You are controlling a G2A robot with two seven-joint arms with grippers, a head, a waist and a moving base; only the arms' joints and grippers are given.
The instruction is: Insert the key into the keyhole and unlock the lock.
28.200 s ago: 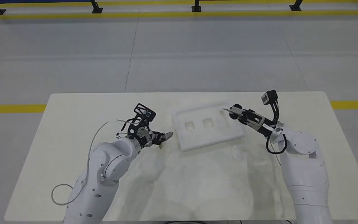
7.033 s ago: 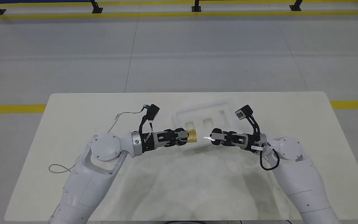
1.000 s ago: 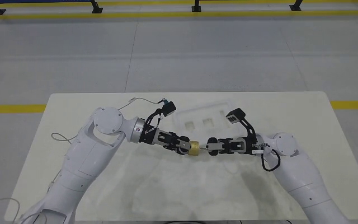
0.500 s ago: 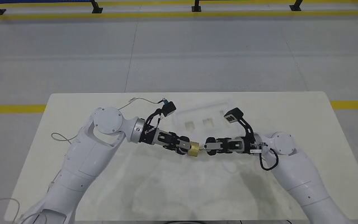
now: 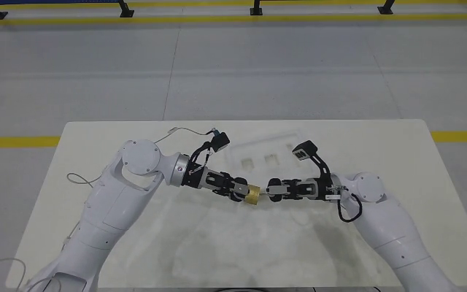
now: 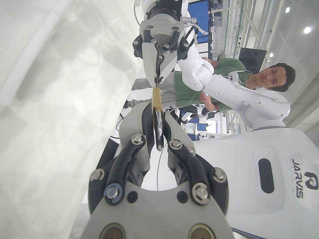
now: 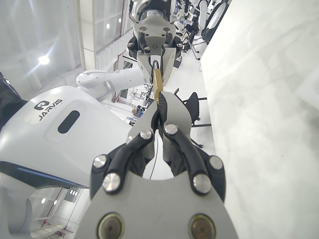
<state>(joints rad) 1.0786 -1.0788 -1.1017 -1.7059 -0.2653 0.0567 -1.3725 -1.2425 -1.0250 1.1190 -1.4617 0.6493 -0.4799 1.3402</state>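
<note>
A brass padlock [image 5: 252,193] hangs above the middle of the white table [image 5: 219,248], between the two arms. My left gripper [image 5: 241,191] is shut on the lock's steel shackle [image 6: 158,135], with the brass body [image 6: 156,99] sticking out past its fingertips. From the opposite side my right gripper [image 5: 271,190] is shut on the key, and its tips [image 7: 159,100] are a short gap away from the end of the lock body [image 7: 157,84]. The key itself is partly hidden between the fingers; a thin dark sliver [image 6: 157,85] shows in the gap before the lock.
A white foam tray [image 5: 281,139] with small recesses lies on the table just behind the two grippers. A thin cable [image 5: 76,179] trails from the left arm over the left part of the table.
My right gripper has crept slightly left toward the lock over the last second. The left gripper and the padlock have stayed almost in place.
</note>
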